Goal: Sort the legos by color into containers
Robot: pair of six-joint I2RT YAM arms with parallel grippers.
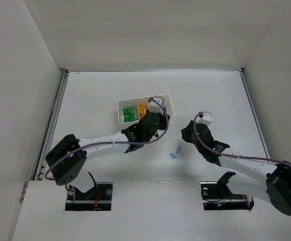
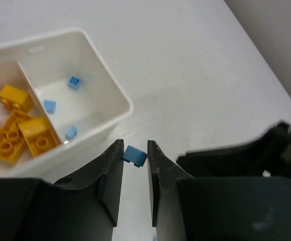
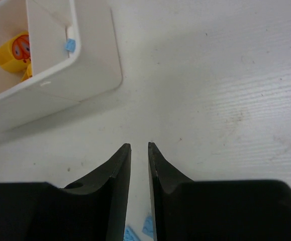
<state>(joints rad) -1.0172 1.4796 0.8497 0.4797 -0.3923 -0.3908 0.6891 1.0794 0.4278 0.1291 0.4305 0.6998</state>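
Note:
The white three-compartment tray [image 1: 123, 107] holds green bricks [image 1: 129, 114] at its left and yellow-orange bricks [image 1: 142, 109] in the middle. In the left wrist view the tray [image 2: 116, 95] shows three pale blue bricks [image 2: 74, 82] in its end compartment and orange bricks [image 2: 15, 138] beside them. My left gripper [image 2: 134, 143] is shut on a small blue brick [image 2: 135, 155], just outside the tray's near corner; it also shows in the top view [image 1: 164, 120]. My right gripper [image 3: 138, 146] is empty, its jaws a narrow slit apart, over bare table right of the tray [image 3: 80, 75].
Two pale blue bricks [image 1: 174, 153] lie on the table between the arms, also seen under my right fingers [image 3: 148, 227]. White walls enclose the table on three sides. The right arm [image 1: 200, 135] is close to the left gripper.

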